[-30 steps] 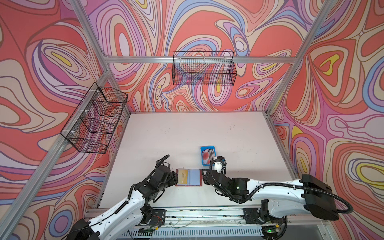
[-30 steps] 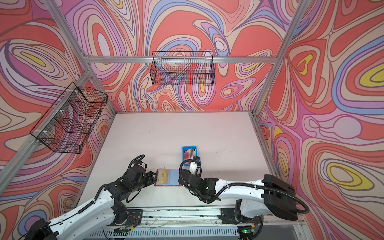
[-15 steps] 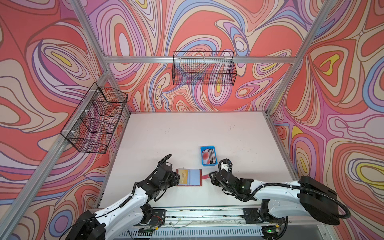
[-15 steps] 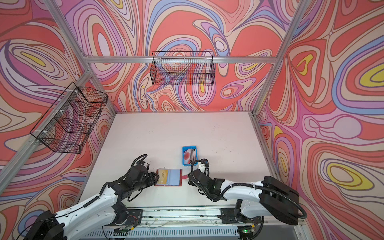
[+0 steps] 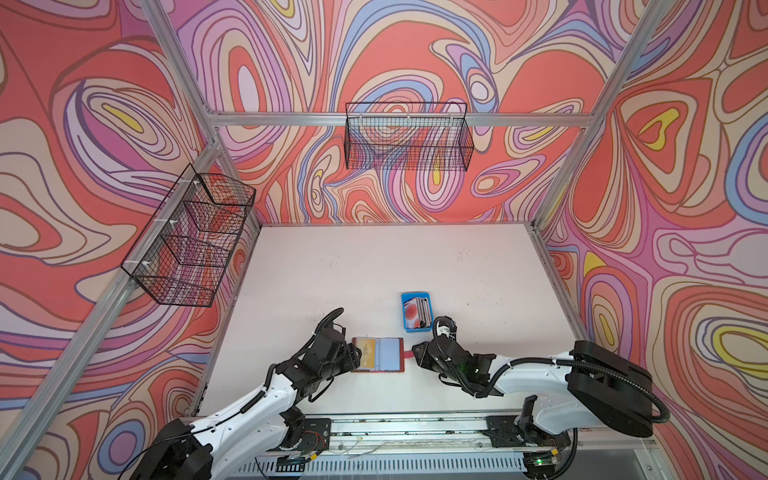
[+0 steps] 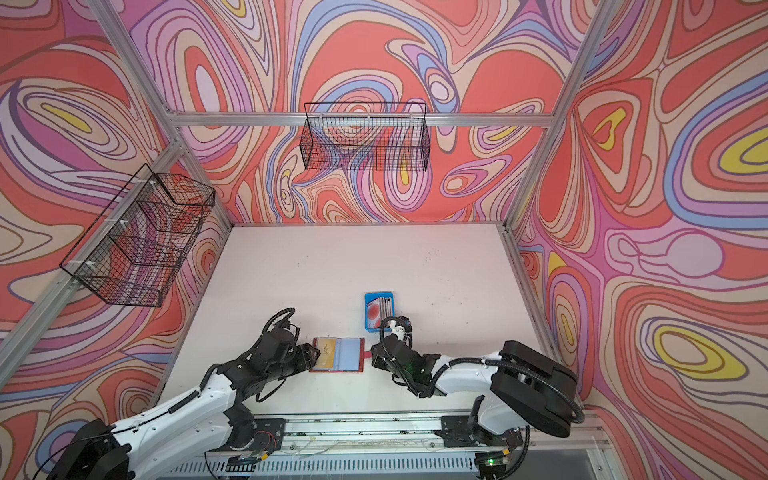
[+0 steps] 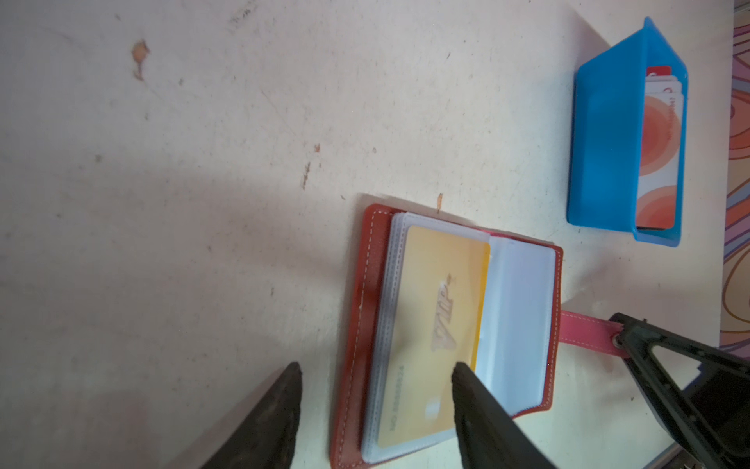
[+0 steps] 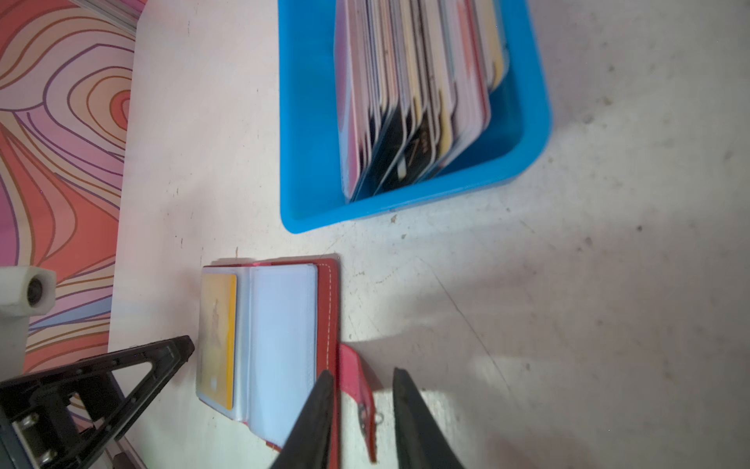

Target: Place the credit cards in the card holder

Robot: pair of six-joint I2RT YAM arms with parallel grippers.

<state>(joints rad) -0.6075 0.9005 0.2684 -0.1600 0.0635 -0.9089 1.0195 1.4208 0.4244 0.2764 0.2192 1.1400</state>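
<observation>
The red card holder (image 5: 388, 354) (image 6: 347, 354) lies open on the table near the front edge. A yellow card (image 7: 438, 308) (image 8: 219, 325) sits in its left clear sleeve; the right sleeve (image 8: 284, 337) looks empty. My left gripper (image 5: 356, 358) (image 7: 377, 367) is open, straddling the holder's left cover, one fingertip over the yellow card. My right gripper (image 5: 415, 353) (image 8: 362, 371) is open, its jaws narrow on either side of the pink strap tab (image 8: 353, 373) (image 7: 584, 331). The credit cards (image 5: 415, 311) (image 8: 414, 101) stand stacked in a blue tray (image 5: 403, 311) (image 8: 308, 122).
Black wire baskets hang on the back wall (image 5: 409, 141) and the left wall (image 5: 191, 245). An aluminium rail (image 5: 415, 428) runs along the table's front edge. Frame posts border the table on both sides.
My right gripper has come down from beside the blue tray to the holder's strap, and its jaws have narrowed. The left gripper has stayed at the holder's left edge.
</observation>
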